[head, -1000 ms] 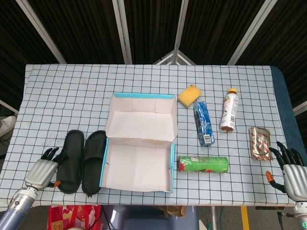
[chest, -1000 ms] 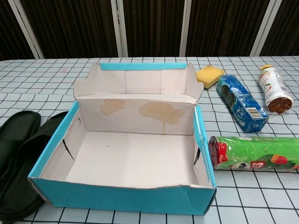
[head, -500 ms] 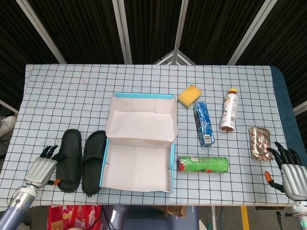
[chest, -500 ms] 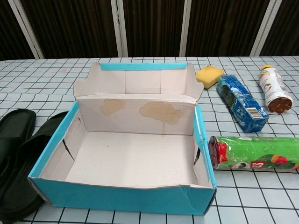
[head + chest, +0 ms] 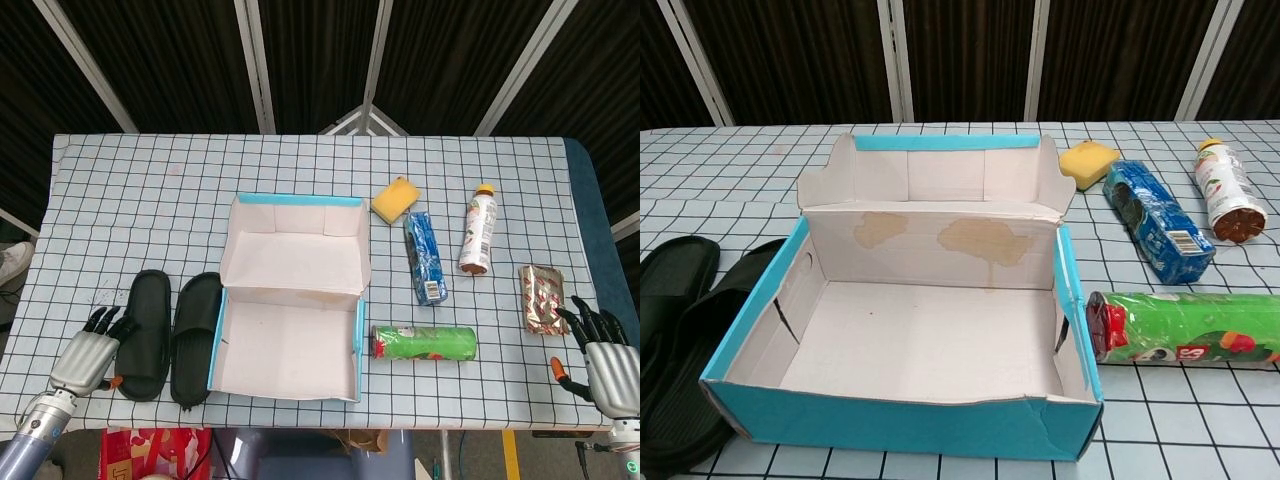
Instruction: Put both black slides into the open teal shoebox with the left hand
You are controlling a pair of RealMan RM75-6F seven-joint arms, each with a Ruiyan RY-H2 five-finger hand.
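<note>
Black rubber slides (image 5: pixel 168 334) lie lower left by my spread, empty left robot hand (image 5: pixel 88 352); a shallow grab could slip off.

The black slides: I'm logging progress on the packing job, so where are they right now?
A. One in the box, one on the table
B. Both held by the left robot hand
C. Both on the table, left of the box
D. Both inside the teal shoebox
C: both black slides lie side by side on the checked table just left of the teal shoebox, whose inside is bare.
</note>
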